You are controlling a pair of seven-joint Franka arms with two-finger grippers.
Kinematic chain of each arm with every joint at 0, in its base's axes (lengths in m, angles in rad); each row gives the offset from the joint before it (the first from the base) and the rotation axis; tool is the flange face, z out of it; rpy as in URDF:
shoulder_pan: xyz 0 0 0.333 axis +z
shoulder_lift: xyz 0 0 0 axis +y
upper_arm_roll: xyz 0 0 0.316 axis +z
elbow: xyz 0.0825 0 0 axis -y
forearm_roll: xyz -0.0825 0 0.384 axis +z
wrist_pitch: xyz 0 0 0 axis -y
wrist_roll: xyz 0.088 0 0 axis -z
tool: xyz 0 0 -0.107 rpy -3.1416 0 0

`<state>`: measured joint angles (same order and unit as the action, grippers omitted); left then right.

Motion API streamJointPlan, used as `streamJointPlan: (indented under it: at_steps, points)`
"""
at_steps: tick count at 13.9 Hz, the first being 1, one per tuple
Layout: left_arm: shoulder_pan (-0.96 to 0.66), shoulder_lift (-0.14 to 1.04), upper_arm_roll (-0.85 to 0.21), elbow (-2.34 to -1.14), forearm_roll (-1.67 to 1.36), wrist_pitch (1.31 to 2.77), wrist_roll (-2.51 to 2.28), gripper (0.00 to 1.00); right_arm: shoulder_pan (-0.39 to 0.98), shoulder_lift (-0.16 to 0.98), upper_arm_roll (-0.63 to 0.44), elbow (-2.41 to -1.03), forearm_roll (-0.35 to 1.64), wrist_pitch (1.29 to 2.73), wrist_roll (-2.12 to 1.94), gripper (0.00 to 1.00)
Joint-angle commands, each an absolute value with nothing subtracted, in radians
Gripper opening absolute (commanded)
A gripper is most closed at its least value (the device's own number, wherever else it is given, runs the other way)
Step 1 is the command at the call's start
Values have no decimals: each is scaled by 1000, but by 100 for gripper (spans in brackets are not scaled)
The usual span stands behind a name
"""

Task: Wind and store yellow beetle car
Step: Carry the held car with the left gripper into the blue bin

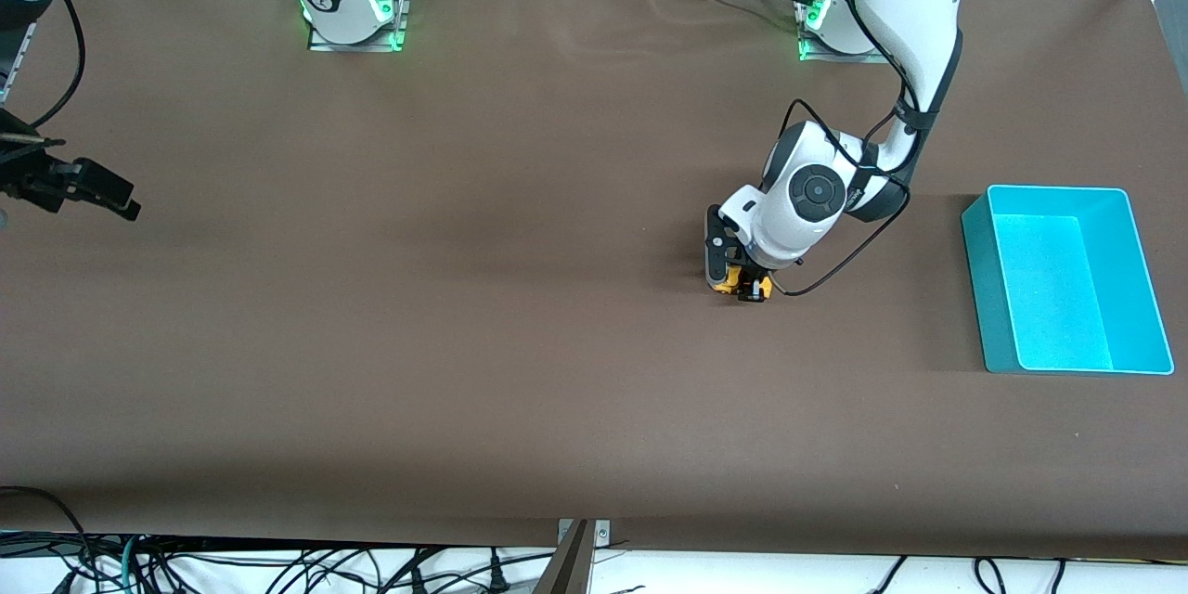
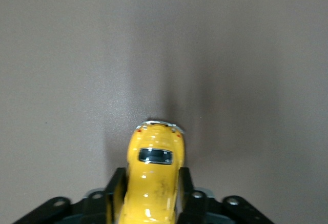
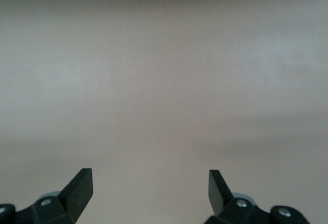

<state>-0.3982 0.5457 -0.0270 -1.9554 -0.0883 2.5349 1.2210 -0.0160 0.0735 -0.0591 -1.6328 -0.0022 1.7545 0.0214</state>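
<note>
Yellow beetle car (image 2: 154, 180) down on brown table (image 1: 464, 343), mid-depth, toward left arm's end, well clear of all edges. Clamped on both flanks by left gripper (image 1: 742, 283), fingers (image 2: 115, 196) tight vs. body, rounded end w/ dark window poking out past tips. Cyan bin (image 1: 974, 278) near table's edge at left arm's end, apart from car. Right gripper (image 3: 150, 188) over table edge at right arm's end, moving, fingers spread wide, nothing between.
</note>
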Motion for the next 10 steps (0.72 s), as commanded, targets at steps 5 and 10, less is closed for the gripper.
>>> streamJointPlan:
  at_steps: [5,10]
  points:
    - [-385,512,-21,-1957,-71,2528,1236,31,-17,60,-41,-1634,8,1723,28,100]
    - [-358,457,-21,-1918,-72,2390,1239,30,-12,54,-28,-1637,34,1726,28,100]
